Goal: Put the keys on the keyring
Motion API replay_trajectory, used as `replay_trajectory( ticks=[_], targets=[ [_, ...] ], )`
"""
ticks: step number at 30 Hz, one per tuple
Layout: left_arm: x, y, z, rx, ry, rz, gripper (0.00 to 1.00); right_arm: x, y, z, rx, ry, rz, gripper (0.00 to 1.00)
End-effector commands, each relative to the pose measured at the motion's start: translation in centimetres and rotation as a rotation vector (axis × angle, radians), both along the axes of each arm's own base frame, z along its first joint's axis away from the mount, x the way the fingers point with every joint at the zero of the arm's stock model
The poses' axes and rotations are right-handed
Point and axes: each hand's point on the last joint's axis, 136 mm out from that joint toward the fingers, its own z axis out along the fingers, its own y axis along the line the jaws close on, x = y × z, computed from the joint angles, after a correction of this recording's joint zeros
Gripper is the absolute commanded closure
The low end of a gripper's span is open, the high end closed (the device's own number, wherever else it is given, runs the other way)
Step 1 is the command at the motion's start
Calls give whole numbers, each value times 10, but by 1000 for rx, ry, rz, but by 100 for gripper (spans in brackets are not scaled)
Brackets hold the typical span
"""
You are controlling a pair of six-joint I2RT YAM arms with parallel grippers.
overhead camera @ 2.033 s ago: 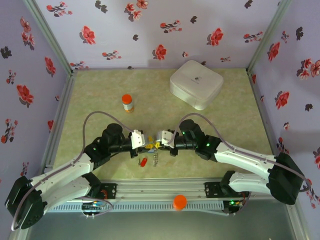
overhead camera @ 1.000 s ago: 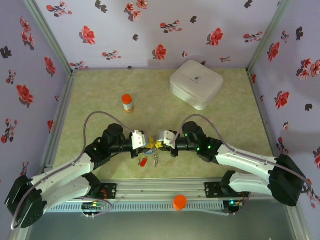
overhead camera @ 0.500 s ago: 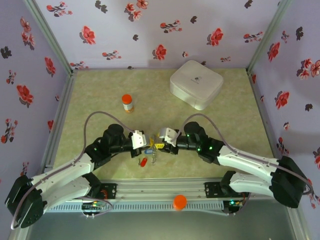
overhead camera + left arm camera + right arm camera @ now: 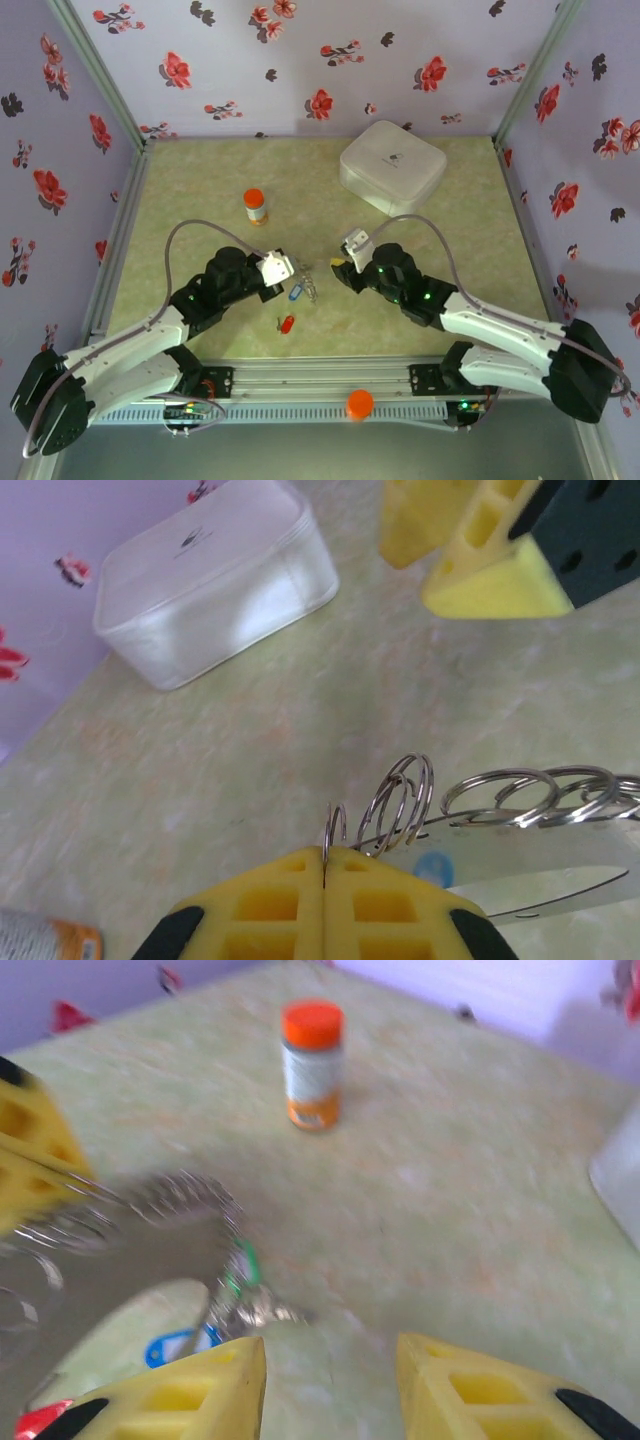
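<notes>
Green tabletop (image 4: 200, 170), left gripper (image 4: 323, 856) pinching keyring (image 4: 500, 795), right gripper (image 4: 332, 1355) parted, empty, keys (image 4: 248, 1308) blurred

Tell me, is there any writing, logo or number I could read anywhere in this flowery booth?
Nothing here can be read as text.
white rounded plastic box: a small dark mark on its lid, too small to read.
orange-capped bottle: a white and orange label, too blurred to make out any letters.
</notes>
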Motion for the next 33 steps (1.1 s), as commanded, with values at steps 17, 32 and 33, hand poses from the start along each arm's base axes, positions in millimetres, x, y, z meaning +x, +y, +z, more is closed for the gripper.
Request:
replay_trajectory(
  ticks=[17,32,33],
  targets=[
    [57,77,22,-75,-59,454,100,-132,99,-89,-368,-64,708,55],
    [56,72,17,-46,-55,422,100,-143,146,-127,-482,-76,925,54],
    [56,71,17,-45,-55,419,100,-142,147,-130,-488,-74,922,55]
  ],
)
